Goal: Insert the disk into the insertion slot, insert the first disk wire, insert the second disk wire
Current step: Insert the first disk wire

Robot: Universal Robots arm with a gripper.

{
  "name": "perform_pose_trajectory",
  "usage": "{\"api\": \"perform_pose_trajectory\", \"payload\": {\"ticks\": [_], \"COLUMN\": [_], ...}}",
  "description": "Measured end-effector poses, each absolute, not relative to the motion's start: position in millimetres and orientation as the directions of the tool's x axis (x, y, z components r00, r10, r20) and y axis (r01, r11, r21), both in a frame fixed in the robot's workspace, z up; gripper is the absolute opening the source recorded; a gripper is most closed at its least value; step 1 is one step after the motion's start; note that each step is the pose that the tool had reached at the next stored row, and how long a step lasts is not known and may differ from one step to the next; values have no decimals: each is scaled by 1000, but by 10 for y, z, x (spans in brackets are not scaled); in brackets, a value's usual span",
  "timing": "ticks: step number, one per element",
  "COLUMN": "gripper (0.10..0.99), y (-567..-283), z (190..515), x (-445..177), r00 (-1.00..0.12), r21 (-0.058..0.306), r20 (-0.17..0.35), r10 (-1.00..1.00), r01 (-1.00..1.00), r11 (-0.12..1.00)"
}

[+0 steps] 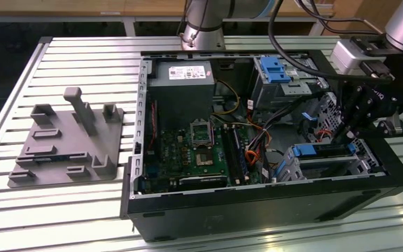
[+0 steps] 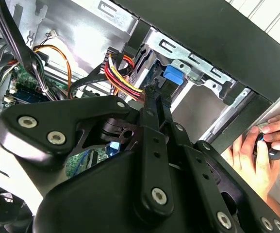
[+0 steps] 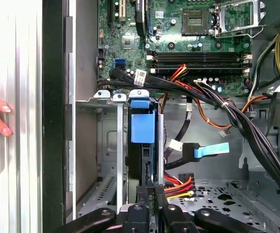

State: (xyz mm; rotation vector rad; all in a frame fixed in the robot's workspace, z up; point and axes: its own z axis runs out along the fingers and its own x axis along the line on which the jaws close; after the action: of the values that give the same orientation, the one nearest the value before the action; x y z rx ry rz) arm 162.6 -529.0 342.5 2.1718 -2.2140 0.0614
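The disk, in its blue frame (image 1: 319, 150), sits inside the insertion slot (image 1: 359, 163), a silver cage at the case's corner on the exterior view's right. In the first wrist view the frame's blue tab (image 3: 142, 124) stands between the slot's rails (image 3: 120, 145). My gripper (image 1: 341, 137) hangs just above the disk's end. Its fingers are pressed together (image 3: 152, 193) on the black connector of a red, yellow and orange disk wire (image 3: 178, 184). The same wire (image 2: 123, 80) runs to the fingertips (image 2: 153, 94) beside the blue frame (image 2: 173, 75). A second black connector with a blue pull tab (image 3: 200, 150) lies loose nearby.
A thick black cable bundle (image 3: 237, 116) crosses the case beside the slot. The motherboard (image 1: 201, 152) and the power supply (image 1: 180, 84) fill the case's other half. A taller grey bay with a blue latch (image 1: 275, 71) stands behind. A person's hand (image 2: 256, 150) rests outside the case wall. A grey fixture (image 1: 69, 142) stands on the table.
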Motion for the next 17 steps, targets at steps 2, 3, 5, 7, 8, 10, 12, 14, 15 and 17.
{"api": "perform_pose_trajectory", "payload": {"ticks": [2,3,5,7,8,10,12,14,15,17], "gripper": [173,173,173,173,173,173,173,173,173,173], "y": [-5290,-5290,-5290,-5290,-5290,-5290,-5290,-5290,-5290,-5291], "z": [3410,3408,3404,3400,3398,3395,3391,3387,3385,3382], "x": [1626,1626,1626,1626,1626,1626,1626,1626,1626,1626], "r00": [-20,-20,-20,-20,-20,-20,-20,-20,-20,-20], "r21": [0,0,0,0,0,0,0,0,0,0], "r20": [57,57,57,57,57,57,57,57,57,57], "r10": [-998,-998,-998,-998,-998,-998,-998,-998,-998,-998], "r01": [-1000,-1000,-1000,-1000,-1000,-1000,-1000,-1000,-1000,-1000], "r11": [20,20,20,20,20,20,20,20,20,20]}}
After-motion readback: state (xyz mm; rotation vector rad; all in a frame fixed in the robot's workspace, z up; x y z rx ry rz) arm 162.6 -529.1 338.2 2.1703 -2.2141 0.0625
